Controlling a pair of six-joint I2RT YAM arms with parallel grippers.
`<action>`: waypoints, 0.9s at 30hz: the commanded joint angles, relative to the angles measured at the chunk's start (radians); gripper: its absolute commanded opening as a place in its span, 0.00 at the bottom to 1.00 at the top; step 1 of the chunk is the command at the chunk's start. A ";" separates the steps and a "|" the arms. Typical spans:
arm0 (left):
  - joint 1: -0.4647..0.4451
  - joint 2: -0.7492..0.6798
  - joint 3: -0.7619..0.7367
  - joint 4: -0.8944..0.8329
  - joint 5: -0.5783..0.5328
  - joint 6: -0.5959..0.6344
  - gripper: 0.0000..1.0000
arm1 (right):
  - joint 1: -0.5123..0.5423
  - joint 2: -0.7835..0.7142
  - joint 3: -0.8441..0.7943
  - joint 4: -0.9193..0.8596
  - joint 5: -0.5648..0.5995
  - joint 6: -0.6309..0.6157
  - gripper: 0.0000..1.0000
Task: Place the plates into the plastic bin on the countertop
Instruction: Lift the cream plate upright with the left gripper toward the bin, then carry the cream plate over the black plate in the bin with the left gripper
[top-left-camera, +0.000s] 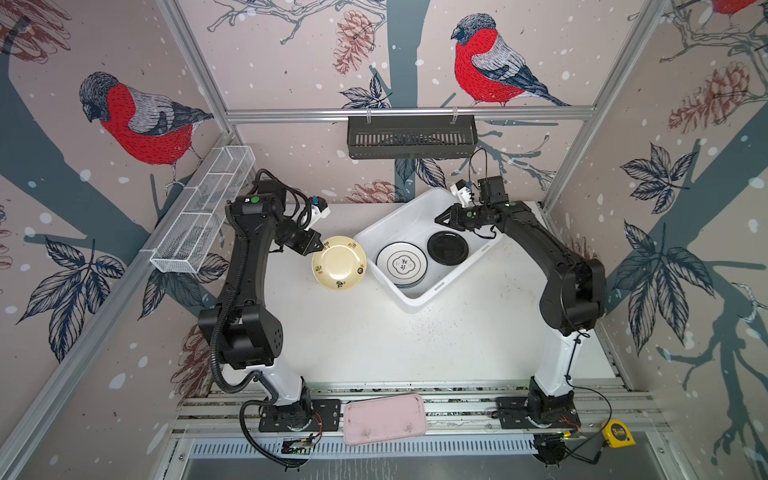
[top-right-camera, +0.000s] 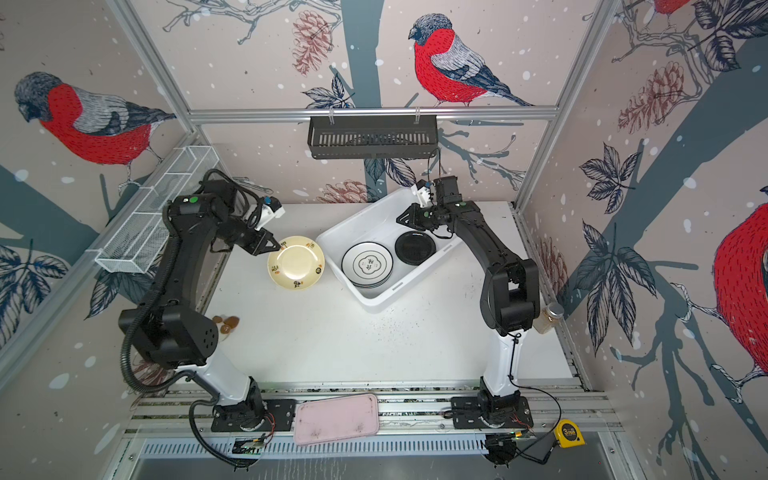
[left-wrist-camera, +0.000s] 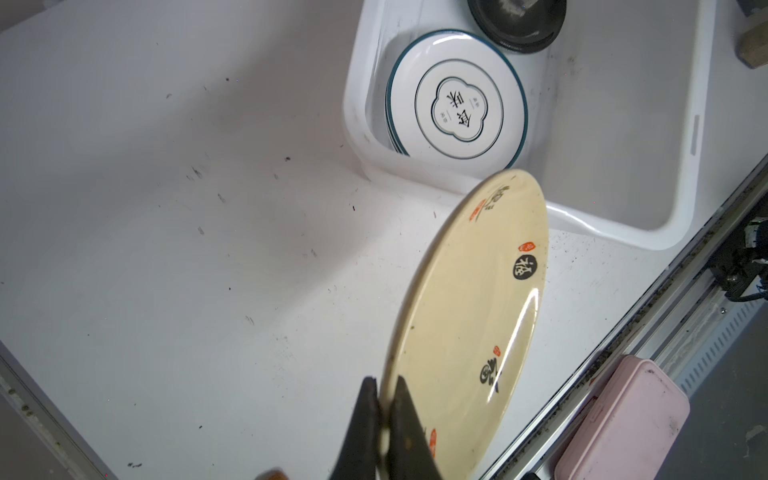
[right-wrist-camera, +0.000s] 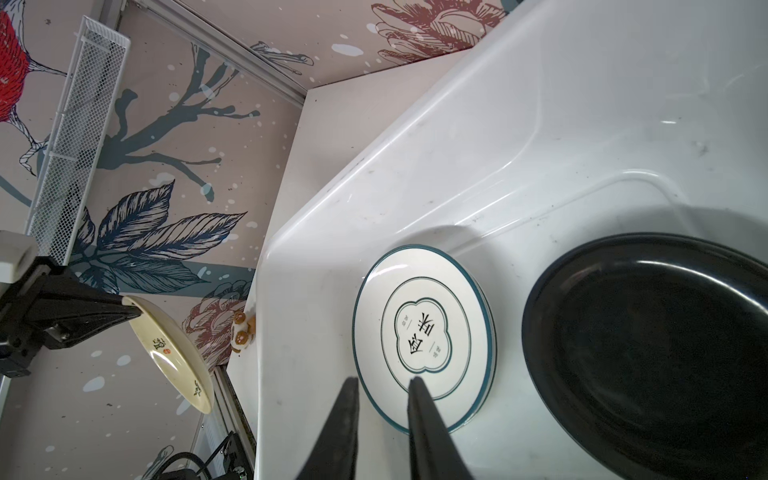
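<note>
My left gripper (top-left-camera: 322, 246) (left-wrist-camera: 384, 380) is shut on the rim of the pale yellow plate (top-left-camera: 339, 262) (left-wrist-camera: 469, 316). The plate hangs tilted over the countertop (top-left-camera: 374, 340), just left of the plastic bin (top-left-camera: 376, 226) (left-wrist-camera: 602, 220). Inside the bin a white teal-rimmed plate (top-left-camera: 402, 264) (right-wrist-camera: 424, 332) tops a stack, and a black plate (top-left-camera: 447, 248) (right-wrist-camera: 656, 353) lies beside it. My right gripper (top-left-camera: 438, 219) (right-wrist-camera: 382, 380) hovers open over the bin's far end with nothing between its fingers.
A pink tray (top-left-camera: 384, 418) lies on the front rails and a yellow tape measure (top-left-camera: 619, 434) at front right. A black slotted basket (top-left-camera: 411, 137) hangs on the back wall, a white wire shelf (top-left-camera: 203, 212) on the left wall. A jar (top-right-camera: 549, 318) stands by the right arm.
</note>
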 joint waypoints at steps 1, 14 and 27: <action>-0.035 0.047 0.116 -0.046 0.084 -0.061 0.00 | -0.006 -0.027 0.001 -0.016 0.014 -0.018 0.24; -0.199 0.365 0.581 0.070 0.125 -0.295 0.00 | -0.062 -0.210 -0.156 -0.001 0.055 -0.007 0.24; -0.366 0.421 0.440 0.441 0.034 -0.441 0.00 | -0.107 -0.387 -0.284 -0.044 0.129 0.002 0.24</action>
